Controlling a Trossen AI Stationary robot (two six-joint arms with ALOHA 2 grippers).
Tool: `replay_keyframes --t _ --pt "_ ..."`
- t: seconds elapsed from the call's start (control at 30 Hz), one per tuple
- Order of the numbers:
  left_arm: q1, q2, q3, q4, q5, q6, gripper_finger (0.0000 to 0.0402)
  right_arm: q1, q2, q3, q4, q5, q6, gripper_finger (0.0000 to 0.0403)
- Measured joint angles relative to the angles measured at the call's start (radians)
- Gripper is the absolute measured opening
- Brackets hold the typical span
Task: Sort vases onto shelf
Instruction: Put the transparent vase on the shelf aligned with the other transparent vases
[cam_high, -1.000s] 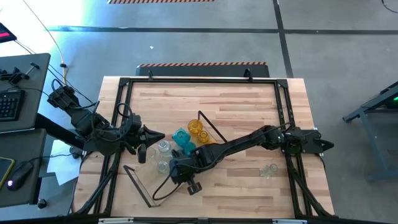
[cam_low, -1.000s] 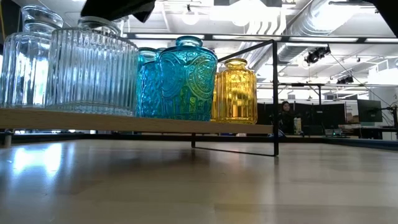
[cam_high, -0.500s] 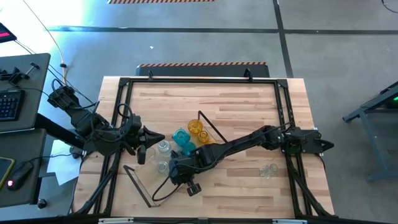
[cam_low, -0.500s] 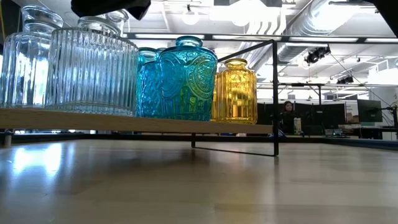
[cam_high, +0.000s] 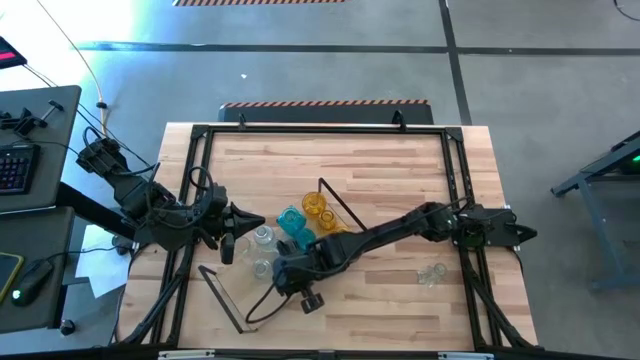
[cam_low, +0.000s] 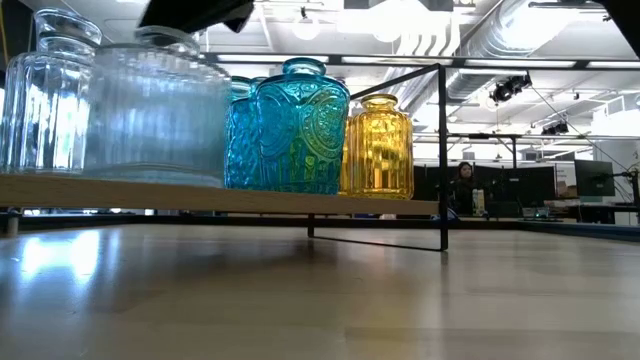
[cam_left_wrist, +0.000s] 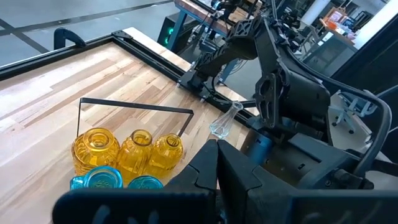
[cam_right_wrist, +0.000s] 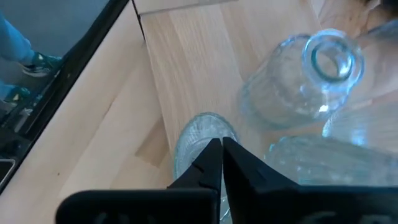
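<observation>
Fingers of the right gripper (cam_right_wrist: 221, 163) are pressed together with nothing between them, poised just above the mouth of a ribbed clear vase (cam_right_wrist: 200, 144) that stands on the shelf (cam_right_wrist: 186, 74). In the high view the right gripper (cam_high: 283, 270) lies at the near-left part of the shelf, its arm stretched diagonally from the table's right edge. Fingers of the left gripper (cam_left_wrist: 219, 167) are likewise closed and empty; in the high view the left gripper (cam_high: 252, 218) sits just left of the vase cluster.

Vases on the shelf, low view: a clear faceted vase (cam_low: 40, 95) at the left, the ribbed clear vase (cam_low: 160, 115) beside it and blurred, two teal vases (cam_low: 300, 125) next, then an amber vase (cam_low: 378, 145) toward the black wire end frame (cam_low: 443, 150). The left wrist view shows three amber vases (cam_left_wrist: 127, 149) in a row behind the teal pair (cam_left_wrist: 118, 182). A second clear vase (cam_right_wrist: 298, 78) stands close to the ribbed one.

Off the shelf, a small clear vase (cam_high: 432, 272) lies on its side on the striped tabletop (cam_high: 380, 160), near the right arm's base. A person (cam_low: 462, 185) shows in the room behind.
</observation>
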Motion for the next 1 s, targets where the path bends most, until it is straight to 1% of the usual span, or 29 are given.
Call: replay_keyframes --t 0.1,0.3,0.57,0.73,1.0 --pt "0.0 0.0 0.0 0.0 0.0 0.0 0.0 0.0 -0.002 0.002 -0.032 0.006 0.012 0.0" --pt "0.0 0.0 0.0 0.0 0.0 0.008 0.0 0.0 -0.003 0.002 -0.029 0.005 0.011 0.0" --pt "0.0 0.0 0.0 0.0 0.0 0.009 0.0 -0.014 0.005 0.001 0.013 -0.085 0.0 0.0" --pt "0.0 0.0 0.0 0.0 0.0 0.009 0.0 -0.017 0.016 0.001 0.052 -0.109 -0.004 0.0" --pt "0.0 0.001 0.0 -0.001 0.0 0.009 0.0 -0.017 0.018 0.001 0.065 -0.117 -0.018 0.0"
